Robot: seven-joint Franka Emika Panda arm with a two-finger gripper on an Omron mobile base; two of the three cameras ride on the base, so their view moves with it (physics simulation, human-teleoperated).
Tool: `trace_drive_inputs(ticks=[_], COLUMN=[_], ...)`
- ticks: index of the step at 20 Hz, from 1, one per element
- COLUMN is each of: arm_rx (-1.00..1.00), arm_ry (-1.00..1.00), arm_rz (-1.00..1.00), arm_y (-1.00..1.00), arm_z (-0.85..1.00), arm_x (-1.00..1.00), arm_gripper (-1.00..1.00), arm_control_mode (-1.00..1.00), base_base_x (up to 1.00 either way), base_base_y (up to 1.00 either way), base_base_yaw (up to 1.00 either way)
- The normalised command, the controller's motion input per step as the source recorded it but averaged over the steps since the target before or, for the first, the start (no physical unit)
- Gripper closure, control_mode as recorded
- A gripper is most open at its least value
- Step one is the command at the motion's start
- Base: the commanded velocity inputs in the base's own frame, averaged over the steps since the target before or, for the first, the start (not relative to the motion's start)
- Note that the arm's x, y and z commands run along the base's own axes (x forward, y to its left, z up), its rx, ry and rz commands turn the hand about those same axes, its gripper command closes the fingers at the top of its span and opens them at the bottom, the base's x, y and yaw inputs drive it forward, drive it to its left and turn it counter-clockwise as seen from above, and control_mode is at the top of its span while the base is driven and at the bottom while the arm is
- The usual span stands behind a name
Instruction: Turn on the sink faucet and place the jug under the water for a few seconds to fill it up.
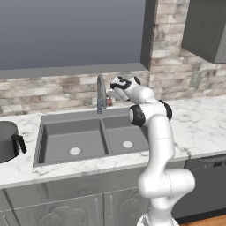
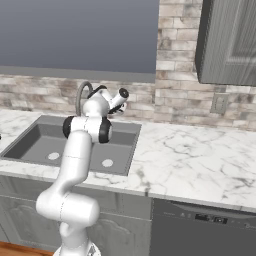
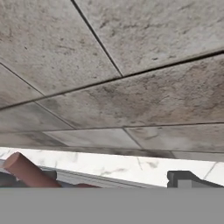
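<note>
The sink faucet stands behind the divider of the gray double sink, with its reddish-brown lever at the base. My gripper hangs just above and right of that lever, open and pointing at the brick wall. In the hand view the lever lies by the left fingertip, with the right fingertip far apart from it. In the right base view the gripper sits beside the faucet. The dark gray jug stands on the counter left of the sink. The water is out of view.
A marble counter runs to the right of the sink. The brick backsplash is close in front of the hand. A window sits above the faucet, a wall cabinet at upper right, and an outlet beneath it.
</note>
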Motion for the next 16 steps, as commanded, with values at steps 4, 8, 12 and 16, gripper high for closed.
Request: trace_drive_inputs(ticks=[4,8,12,16], arm_rx=[0.00,0.00,0.00,-0.01], arm_ry=[0.00,0.00,0.00,0.00], arm_rz=[0.00,0.00,0.00,0.00], arm_y=[0.00,0.00,0.00,0.00], arm_z=[0.00,0.00,0.00,-0.03], arm_x=[0.08,0.23,0.03,0.10], arm_gripper=[-1.00,-1.00,-1.00,-1.00], arm_control_mode=[-1.00,-1.00,-1.00,-1.00], base_base_x=[0.00,0.00,0.00,0.00], base_base_y=[0.00,0.00,0.00,0.00], base_base_yaw=[0.00,0.00,0.00,0.00])
